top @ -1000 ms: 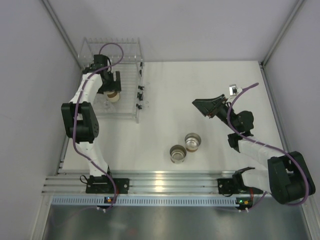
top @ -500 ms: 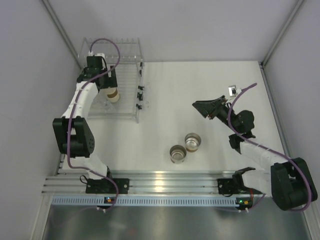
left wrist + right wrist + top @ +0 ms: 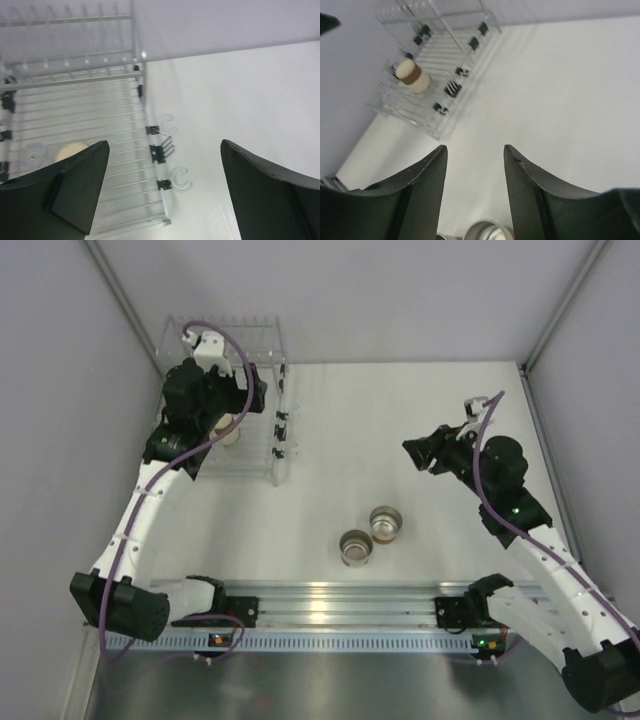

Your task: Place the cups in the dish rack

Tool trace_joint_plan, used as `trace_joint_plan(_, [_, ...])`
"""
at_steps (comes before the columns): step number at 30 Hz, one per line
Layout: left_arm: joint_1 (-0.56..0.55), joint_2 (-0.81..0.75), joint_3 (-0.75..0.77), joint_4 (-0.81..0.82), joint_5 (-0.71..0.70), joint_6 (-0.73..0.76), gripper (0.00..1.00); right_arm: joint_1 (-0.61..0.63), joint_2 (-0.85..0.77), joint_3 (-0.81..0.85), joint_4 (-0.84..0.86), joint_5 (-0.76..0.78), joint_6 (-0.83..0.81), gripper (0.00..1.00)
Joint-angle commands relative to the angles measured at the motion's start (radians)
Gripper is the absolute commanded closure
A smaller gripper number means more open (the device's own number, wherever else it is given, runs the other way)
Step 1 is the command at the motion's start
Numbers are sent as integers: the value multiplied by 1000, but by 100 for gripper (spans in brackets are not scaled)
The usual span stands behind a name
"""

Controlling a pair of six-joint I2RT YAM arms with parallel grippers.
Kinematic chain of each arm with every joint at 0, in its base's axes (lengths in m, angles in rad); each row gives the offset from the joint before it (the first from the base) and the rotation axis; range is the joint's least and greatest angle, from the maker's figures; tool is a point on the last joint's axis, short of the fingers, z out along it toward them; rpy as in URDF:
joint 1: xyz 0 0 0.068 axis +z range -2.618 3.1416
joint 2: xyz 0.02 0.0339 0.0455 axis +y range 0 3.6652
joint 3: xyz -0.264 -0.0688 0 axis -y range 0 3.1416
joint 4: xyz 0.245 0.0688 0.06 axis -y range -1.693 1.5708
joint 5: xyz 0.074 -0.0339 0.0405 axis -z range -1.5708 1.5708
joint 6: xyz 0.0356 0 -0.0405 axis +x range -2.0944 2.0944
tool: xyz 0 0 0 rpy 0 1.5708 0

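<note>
The left end effector point(image 3: 250, 392) hovers over the right side of the dish rack point(image 3: 255, 455), which sits at the far left of the tabletop point(image 3: 400, 410). In the left wrist view its fingers point(image 3: 75, 185) are spread wide, with only the dish rack point(image 3: 75, 100) and bare tabletop point(image 3: 240, 100) showing between them. It holds nothing.

One cream cup point(image 3: 228, 428) sits inside the rack among the thin tines, toward its near half. The right wrist view shows this cup point(image 3: 412, 75) with its brown band around the middle and a closed cream end facing up. The left wrist view catches its pale top point(image 3: 72, 150) just beyond the left finger. Black clips point(image 3: 280, 430) line the rack's right wall.

The right end effector point(image 3: 418, 453) hangs above the right half of the tabletop, well apart from the rack and pointing toward it. Its fingers point(image 3: 415, 190) stand moderately apart, with nothing between them.

Two more cream cups stand mouth-up on the tabletop near the middle of its near edge, their shiny insides showing. One cup point(image 3: 355, 547) lies slightly nearer and to the left, and the other point(image 3: 385, 523) is just beside it on the far right. Neither end effector touches them. The rim of one point(image 3: 487, 231) shows at the bottom of the right wrist view.
</note>
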Motion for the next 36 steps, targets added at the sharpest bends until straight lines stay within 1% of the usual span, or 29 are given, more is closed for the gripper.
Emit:
trace_joint_plan(1, [-36, -68, -49, 59, 160, -28, 2, 87, -26, 26, -339, 211, -93, 51])
trace_joint_plan(2, [-36, -79, -69, 64, 191, -33, 2, 115, -26, 26, -360, 238, -92, 51])
trace_joint_plan(3, [-36, -90, -81, 70, 203, -33, 2, 139, -26, 24, -403, 307, -84, 51])
trace_joint_plan(4, [-36, -108, -98, 82, 211, -31, 2, 188, -14, 24, -420, 330, -78, 51])
trace_joint_plan(6, [-36, -122, -143, 116, 217, -30, 2, 231, 0, 21, -460, 392, -48, 51])
trace_joint_plan(7, [-36, -121, -146, 118, 219, -36, 2, 277, 15, 16, -472, 413, -35, 52])
trace_joint_plan(10, [-35, -104, -144, 118, 225, -48, 2, 358, 35, -3, -499, 479, 14, 52])
trace_joint_plan(13, [-35, -93, -143, 118, 248, -68, 2, 411, 44, -25, -517, 522, 55, 52])
trace_joint_plan(24, [-28, -90, -144, 119, 246, -71, 2, 469, 69, -108, -508, 547, 124, 53])
trace_joint_plan(32, [-27, -85, -144, 118, 252, -74, 2, 475, 101, -123, -493, 556, 131, 52])
trace_joint_plan(36, [-27, -84, -144, 119, 259, -76, 2, 475, 146, -129, -454, 553, 128, 53])
